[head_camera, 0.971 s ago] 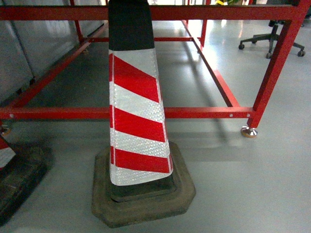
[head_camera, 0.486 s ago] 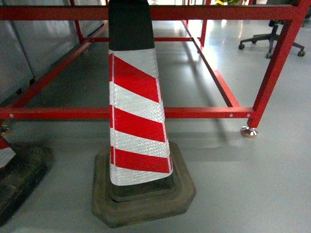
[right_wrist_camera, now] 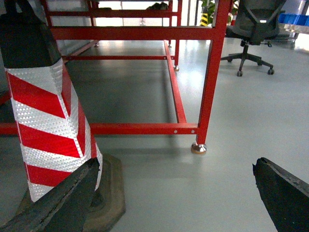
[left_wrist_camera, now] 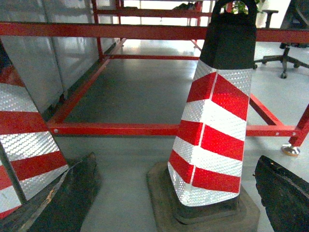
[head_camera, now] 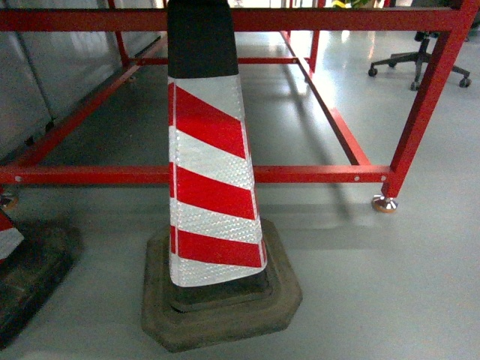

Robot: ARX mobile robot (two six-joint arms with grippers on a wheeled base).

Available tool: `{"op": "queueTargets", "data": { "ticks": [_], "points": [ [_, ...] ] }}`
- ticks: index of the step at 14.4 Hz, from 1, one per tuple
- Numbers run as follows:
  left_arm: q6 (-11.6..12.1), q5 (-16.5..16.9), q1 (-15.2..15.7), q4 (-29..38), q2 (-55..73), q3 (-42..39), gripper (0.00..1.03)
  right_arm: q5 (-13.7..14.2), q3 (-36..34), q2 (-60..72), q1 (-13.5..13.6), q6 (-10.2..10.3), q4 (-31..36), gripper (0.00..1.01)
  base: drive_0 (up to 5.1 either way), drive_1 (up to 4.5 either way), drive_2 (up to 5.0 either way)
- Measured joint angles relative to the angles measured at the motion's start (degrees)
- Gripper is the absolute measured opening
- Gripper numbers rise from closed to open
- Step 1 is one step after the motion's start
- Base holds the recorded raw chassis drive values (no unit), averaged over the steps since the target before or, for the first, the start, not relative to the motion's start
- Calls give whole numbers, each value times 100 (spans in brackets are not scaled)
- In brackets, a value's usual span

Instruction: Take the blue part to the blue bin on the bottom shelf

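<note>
Nearest in each wrist view, two dark, rough-edged fingers jut up from the bottom corners with a wide gap between them: the left gripper (left_wrist_camera: 169, 203) and the right gripper (right_wrist_camera: 176, 198) both stand spread apart, clamping nothing. Neither shows in the head view.

Just beyond them a traffic cone (head_camera: 210, 172) rises from a chunky, eight-sided dark rubber base (head_camera: 222, 300) on the smooth, glossy grey floor (head_camera: 375, 292). Its tapering body carries slanted red stripes and white reflective bands with a fine honeycomb texture, capped by a matte black top. A second cone (left_wrist_camera: 24, 140) of the same pattern stands at the near left.

Behind the cones runs a red frame (head_camera: 315, 174) of square metal tube, its right post ending in a round metal foot (head_camera: 384, 203). Grey panels (head_camera: 45, 67) line the far left; a black wheeled office chair (right_wrist_camera: 251, 34) stands far right.

The blue part and the bottom shelf appear in none of the views.
</note>
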Motion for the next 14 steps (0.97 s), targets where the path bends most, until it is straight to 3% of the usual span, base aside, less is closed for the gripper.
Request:
{"op": "queueTargets", "data": {
  "ticks": [14],
  "points": [
    [48, 2, 0, 0, 0, 0, 98, 9, 0, 0, 0, -7, 4, 98, 0, 0, 0]
  ]
}}
